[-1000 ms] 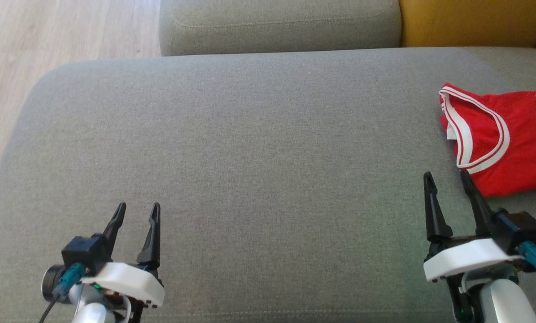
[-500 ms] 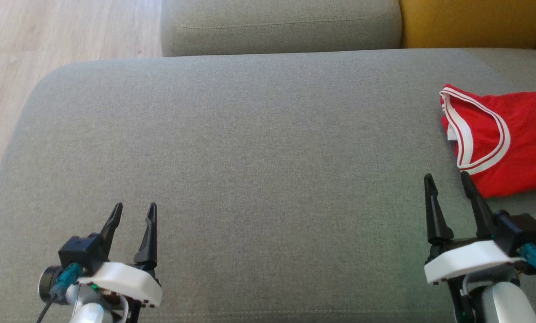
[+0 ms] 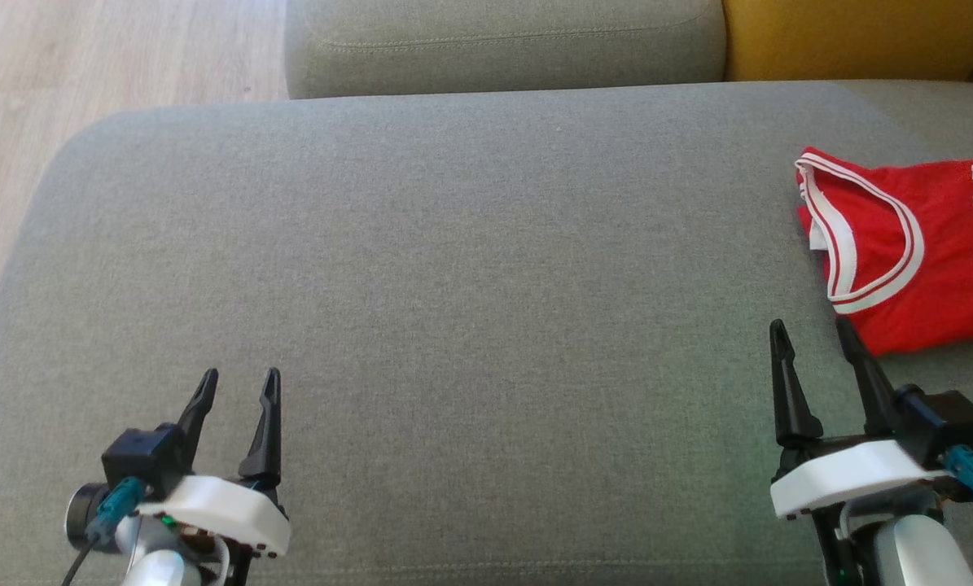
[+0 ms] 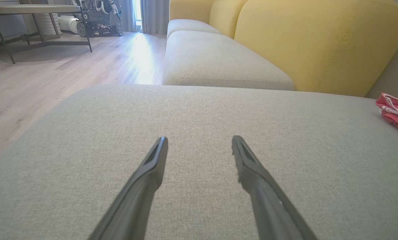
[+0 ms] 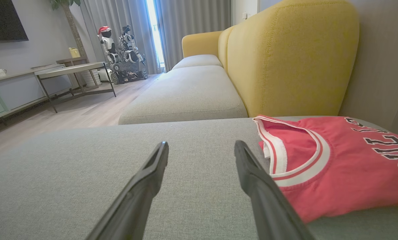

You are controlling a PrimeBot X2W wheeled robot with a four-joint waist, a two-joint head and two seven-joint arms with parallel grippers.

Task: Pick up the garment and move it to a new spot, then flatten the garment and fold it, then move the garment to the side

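Observation:
The garment (image 3: 926, 252) is a red jersey with white trim and dark letters. It lies folded on the grey sofa seat (image 3: 453, 268) at the right edge of the head view, partly cut off there. My right gripper (image 3: 812, 335) is open and empty, its fingertips just short of the jersey's near corner; in the right wrist view the garment (image 5: 335, 166) lies just right of my right gripper (image 5: 201, 146). My left gripper (image 3: 238, 378) hovers open and empty at the lower left, far from the jersey. The left wrist view has the garment (image 4: 397, 111) at its right edge, beyond my left gripper (image 4: 199, 140).
A second grey seat cushion (image 3: 502, 41) and a yellow backrest (image 3: 852, 37) lie beyond the seat. Wooden floor (image 3: 87, 65) is off the seat's left end. Across the room stand a low table (image 5: 75, 71) and a parked robot (image 5: 119, 56).
The head view has shifted slightly. My grippers and the jersey hold their places.

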